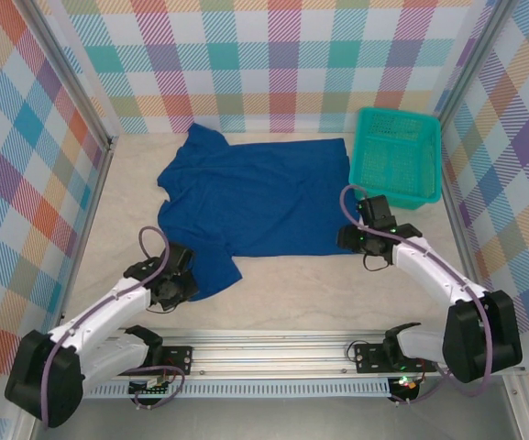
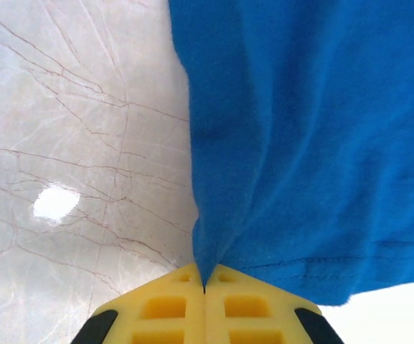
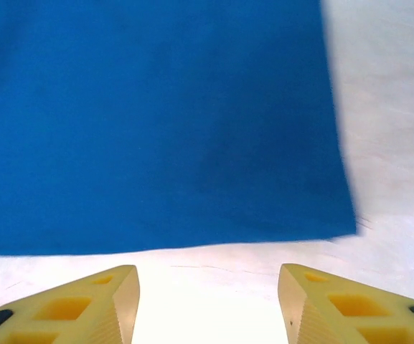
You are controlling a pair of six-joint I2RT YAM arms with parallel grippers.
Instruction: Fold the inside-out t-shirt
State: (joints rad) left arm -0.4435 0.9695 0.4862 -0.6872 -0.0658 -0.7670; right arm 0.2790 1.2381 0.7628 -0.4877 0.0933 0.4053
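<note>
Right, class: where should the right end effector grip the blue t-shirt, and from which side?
Probably the t-shirt at its near right corner, from the near side: that edge lies flat and straight ahead of the open right end effector, with bare table beside it.

Bright even light w/ glare spot on table [image 2: 54, 203], soft shadows.

On my right, a teal plastic mesh basket [image 1: 397, 114] sits upright on the pale counter [image 1: 292, 293], tucked toward the far corner beside the right wall. The counter is cream with thin brownish veins, and my left wrist view catches a bright glare spot [image 2: 54, 203] on it. Pastel plaid panels [image 1: 273, 64] enclose three sides. A metal rail [image 1: 282, 353] runs along the near edge.
</note>
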